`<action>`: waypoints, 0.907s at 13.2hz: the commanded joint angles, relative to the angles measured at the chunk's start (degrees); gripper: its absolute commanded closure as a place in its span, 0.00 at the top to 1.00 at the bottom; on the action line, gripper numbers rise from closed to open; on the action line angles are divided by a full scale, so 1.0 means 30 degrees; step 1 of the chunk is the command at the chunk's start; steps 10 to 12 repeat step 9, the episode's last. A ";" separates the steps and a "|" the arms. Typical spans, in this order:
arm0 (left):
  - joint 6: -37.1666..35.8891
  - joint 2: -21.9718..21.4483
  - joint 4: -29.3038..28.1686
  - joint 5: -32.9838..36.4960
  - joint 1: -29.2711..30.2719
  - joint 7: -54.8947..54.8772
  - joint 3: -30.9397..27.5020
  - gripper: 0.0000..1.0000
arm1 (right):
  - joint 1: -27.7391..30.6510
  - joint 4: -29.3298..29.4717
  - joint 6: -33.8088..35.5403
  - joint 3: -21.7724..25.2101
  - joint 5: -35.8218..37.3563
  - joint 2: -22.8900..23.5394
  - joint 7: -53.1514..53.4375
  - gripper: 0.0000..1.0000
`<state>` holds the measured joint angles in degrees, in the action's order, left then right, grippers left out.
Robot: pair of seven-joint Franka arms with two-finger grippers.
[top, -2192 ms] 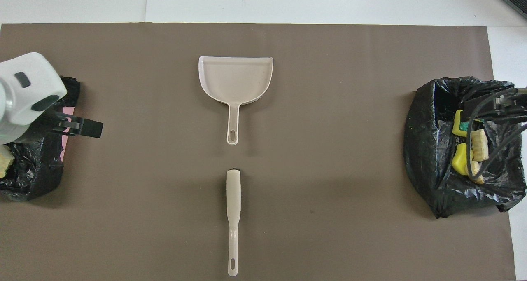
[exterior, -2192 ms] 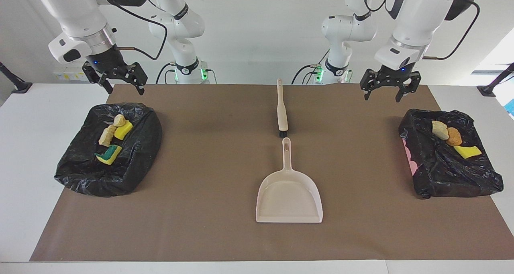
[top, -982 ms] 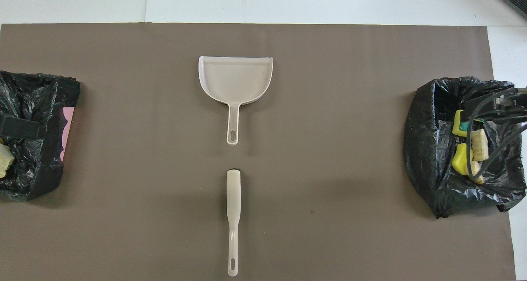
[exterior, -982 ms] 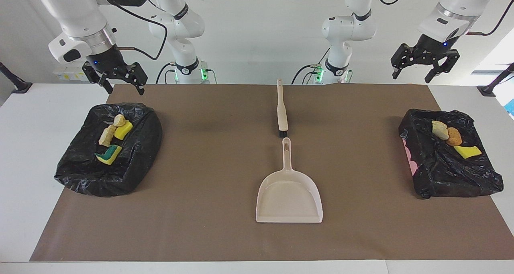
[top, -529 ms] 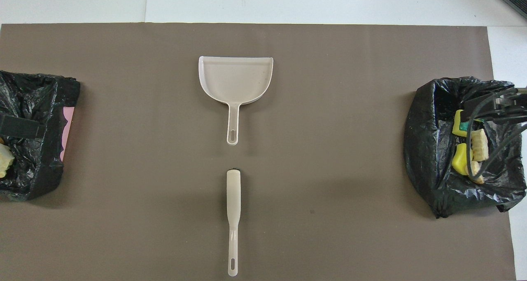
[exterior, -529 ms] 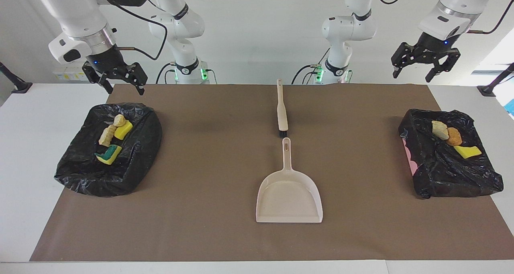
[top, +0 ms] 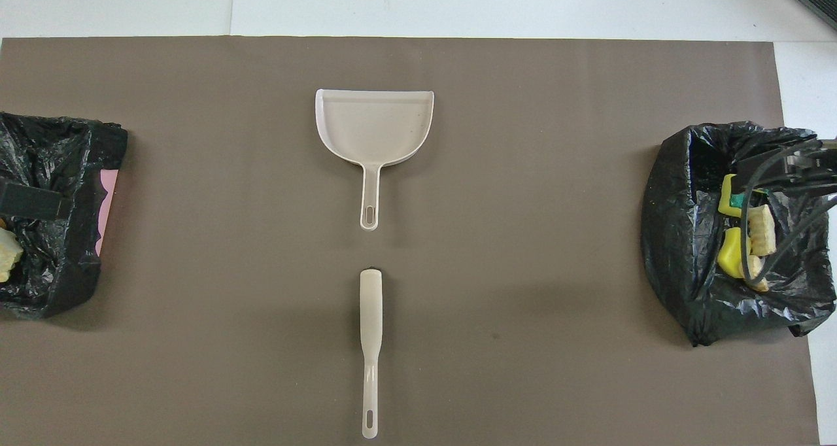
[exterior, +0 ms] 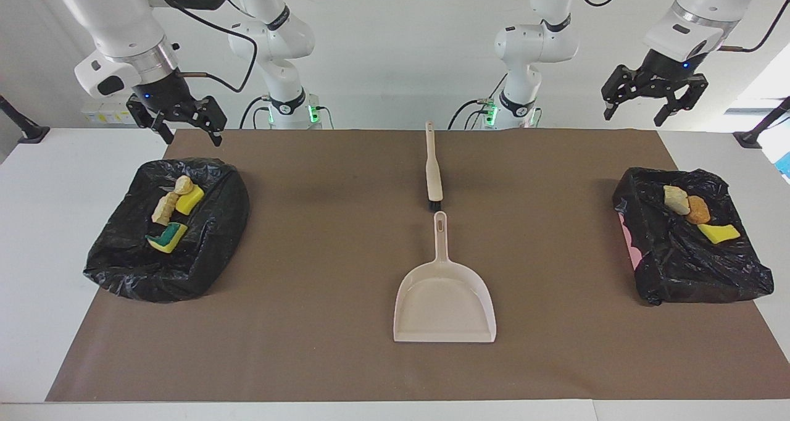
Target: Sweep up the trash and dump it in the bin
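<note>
1. The left gripper (exterior: 655,103) hung high over the bin bag at its own end, jaws spread wide and holding nothing; the right gripper (exterior: 183,125) hovered over the robot-side rim of the other bag, jaws likewise apart and empty.
2. The trash sat already in the bags: four scraps (exterior: 171,214) in the black-lined bin (exterior: 203,248) at the right arm's end, three scraps (exterior: 697,214) in the lined bin (exterior: 697,273) at the left arm's end. None lay on the brown mat (exterior: 308,254).
3. Those sponge bits and bread-like pieces looked light, soft and squashy; my read was they would roll under bristles, hardly worth pinching.
4. The brush (exterior: 433,168) and dustpan (exterior: 444,297) lay in line mid-surface, the brush nearer the robots. Both looked like stiff, light, smooth plastic; the slim handles seemed the place to grip, squarely across.
5. The facing view showed both grippers whole and all seven scraps. The overhead view lost the left arm's bin partly off its edge (top: 59,263), and cables crossed the other (top: 686,237), but it laid the dustpan (top: 374,125) and brush (top: 371,322) alignment out plainly.
</note>
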<state>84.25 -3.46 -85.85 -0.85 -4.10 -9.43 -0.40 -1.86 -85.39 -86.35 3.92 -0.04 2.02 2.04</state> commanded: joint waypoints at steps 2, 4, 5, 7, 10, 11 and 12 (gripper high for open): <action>-0.0545 -0.0283 -0.0121 -0.0099 0.0342 0.0038 0.0251 1.00 | 0.0152 -0.0364 0.0161 -0.0164 -0.0163 -0.0381 0.0346 1.00; -0.0575 -0.0603 -0.0588 -0.0070 0.0371 0.0416 0.0250 1.00 | 0.0152 -0.0364 0.0132 -0.0164 -0.0163 -0.0381 0.0346 1.00; -0.0575 -0.0635 -0.0736 -0.0070 0.0371 0.0622 0.0250 1.00 | 0.0152 -0.0364 0.0161 -0.0164 -0.0163 -0.0381 0.0346 1.00; -0.0575 -0.0635 -0.0737 -0.0070 0.0371 0.0683 0.0250 1.00 | 0.0152 -0.0364 0.0132 -0.0164 -0.0163 -0.0381 0.0346 1.00; -0.0575 -0.0635 -0.0737 -0.0070 0.0371 0.0654 0.0250 1.00 | 0.0152 -0.0364 0.0161 -0.0164 -0.0163 -0.0381 0.0346 1.00; -0.0575 -0.0635 -0.0737 -0.0070 0.0371 0.0654 0.0250 1.00 | 0.0152 -0.0364 0.0161 -0.0164 -0.0163 -0.0381 0.0346 1.00; -0.0575 -0.0635 -0.0737 -0.0070 0.0371 0.0654 0.0250 1.00 | 0.0152 -0.0364 0.0161 -0.0164 -0.0163 -0.0381 0.0346 1.00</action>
